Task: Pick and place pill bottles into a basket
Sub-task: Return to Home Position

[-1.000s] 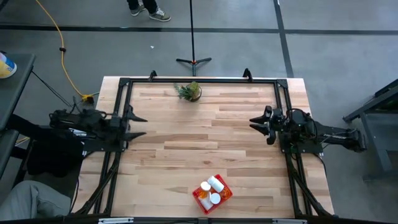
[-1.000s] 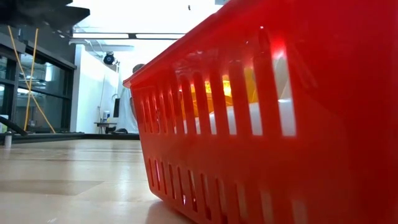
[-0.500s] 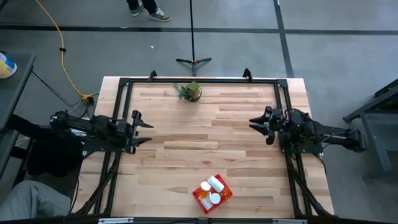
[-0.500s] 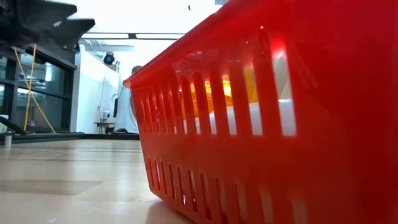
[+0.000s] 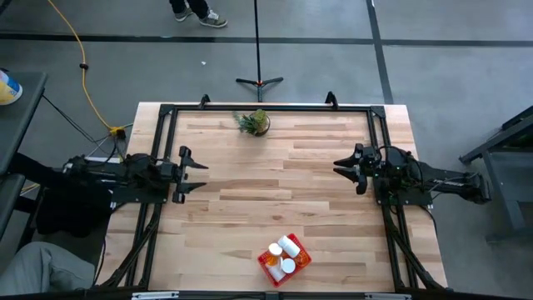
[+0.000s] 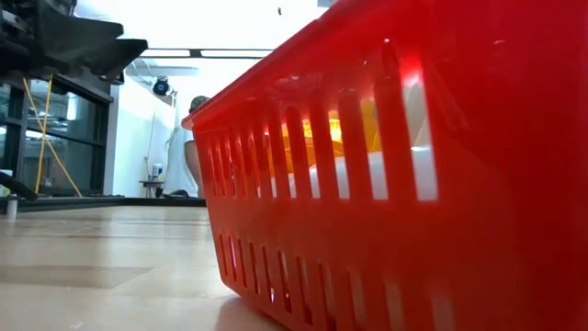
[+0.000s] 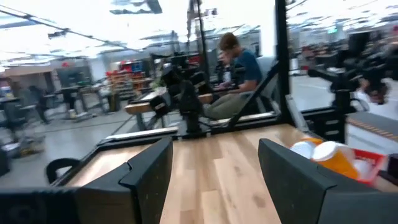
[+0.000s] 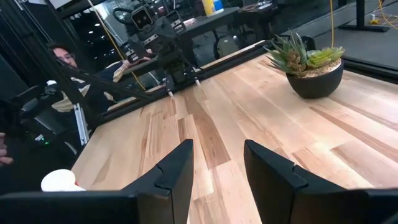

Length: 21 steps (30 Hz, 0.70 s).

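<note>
Pill bottles (image 5: 287,247) sit piled in the basket (image 5: 305,260) by the table (image 5: 275,192) edge, left gripper (image 5: 190,164) and right gripper (image 5: 343,167) both spread empty, so only a careless low swing could tip it.

The left gripper (image 5: 198,173) has slid a little farther in over the table (image 5: 275,208) than a second ago. In the low view, the left arm (image 6: 78,41) now fills more of the upper left corner, reaching lower and farther right. Behind the basket (image 6: 413,202), a person (image 6: 190,152) shows slightly more.
</note>
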Tool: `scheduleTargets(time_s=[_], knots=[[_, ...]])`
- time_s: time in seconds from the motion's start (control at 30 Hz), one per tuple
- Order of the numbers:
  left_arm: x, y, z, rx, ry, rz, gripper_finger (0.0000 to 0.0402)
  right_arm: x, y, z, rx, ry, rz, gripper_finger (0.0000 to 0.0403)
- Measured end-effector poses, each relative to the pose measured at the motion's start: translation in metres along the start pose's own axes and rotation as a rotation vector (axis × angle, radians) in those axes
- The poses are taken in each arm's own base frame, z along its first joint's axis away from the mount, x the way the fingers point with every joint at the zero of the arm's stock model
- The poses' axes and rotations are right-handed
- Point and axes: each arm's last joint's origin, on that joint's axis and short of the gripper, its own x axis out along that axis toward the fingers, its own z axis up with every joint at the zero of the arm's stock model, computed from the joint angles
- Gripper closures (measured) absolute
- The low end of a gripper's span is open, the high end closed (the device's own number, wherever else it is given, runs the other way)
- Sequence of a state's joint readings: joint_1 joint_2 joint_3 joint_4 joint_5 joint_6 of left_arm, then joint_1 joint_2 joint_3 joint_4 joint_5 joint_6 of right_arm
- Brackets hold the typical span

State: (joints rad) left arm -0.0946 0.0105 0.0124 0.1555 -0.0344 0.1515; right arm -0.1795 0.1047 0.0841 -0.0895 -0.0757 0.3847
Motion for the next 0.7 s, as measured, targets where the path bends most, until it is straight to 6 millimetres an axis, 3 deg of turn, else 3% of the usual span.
scheduleTargets(time_s=[0.17, 0.37, 0.7], knots=[[-0.001, 0.008, -0.007, -0.053, 0.053, -0.102, 0.0131, 0.0, 0.0, 0.0, 0.0, 0.001, -0.013, 0.027], [0.0, 0.014, -0.016, -0.156, 0.14, -0.09, 0.0131, -0.001, -0.004, -0.01, 0.003, 0.105, -0.054, 0.027], [0.011, 0.014, -0.046, -0.337, 0.454, -0.069, 0.0131, 0.002, -0.007, -0.016, -0.038, 0.228, -0.113, 0.027]])
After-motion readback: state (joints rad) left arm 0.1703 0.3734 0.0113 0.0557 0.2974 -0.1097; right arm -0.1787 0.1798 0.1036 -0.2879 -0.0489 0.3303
